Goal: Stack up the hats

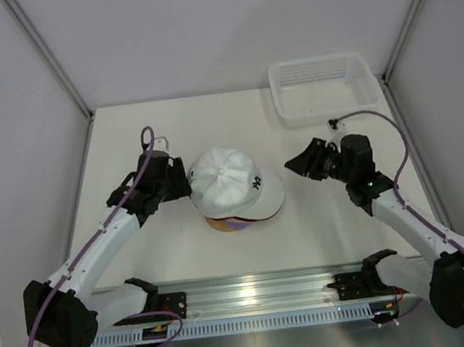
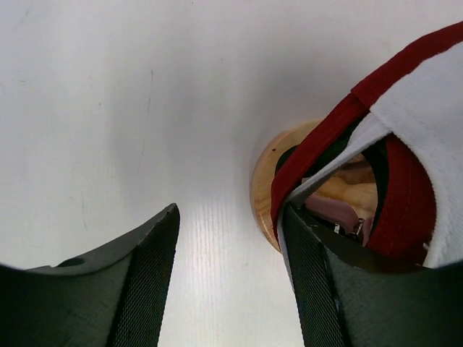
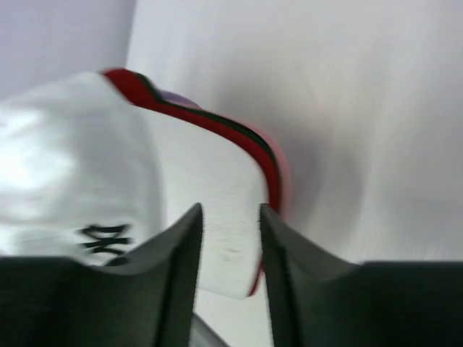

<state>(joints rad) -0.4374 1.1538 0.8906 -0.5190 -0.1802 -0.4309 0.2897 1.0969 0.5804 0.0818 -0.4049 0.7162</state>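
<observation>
- The white cap (image 1: 231, 178) sits on top of the pile in the middle of the table (image 1: 166, 259), brim pointing toward the right arm, with slivers of other colours peeking out underneath at the near side.
- The left claw (image 1: 180, 182) is at the back of the pile, jaws spread and holding nothing; its wrist view shows bare table between the fingers.
- The right claw (image 1: 295, 165) hangs off the brim side, clear of the cap, with its jaws parted a little and nothing pinched.
- The danger is on the left: one finger (image 2: 325, 289) sits hard against the back rim of the caps. If that arm pulls away sideways it could snag the fabric, drag the top cap askew, or tip the soft pile.
- The right side is a risk too: a low sweep past the brim could nudge the pile round or out of place.
- The basket (image 1: 324, 93) sits well away at the far right corner.
- Only the left wrist view shows what's underneath: a red cap (image 2: 325, 137) tucked inside the white one, and a tan and pink cap beneath them.
- The right wrist view, though blurred, shows the brims layered with red and dark edges under the white.
- Only the top view shows how both claws stand relative to the pile.
</observation>
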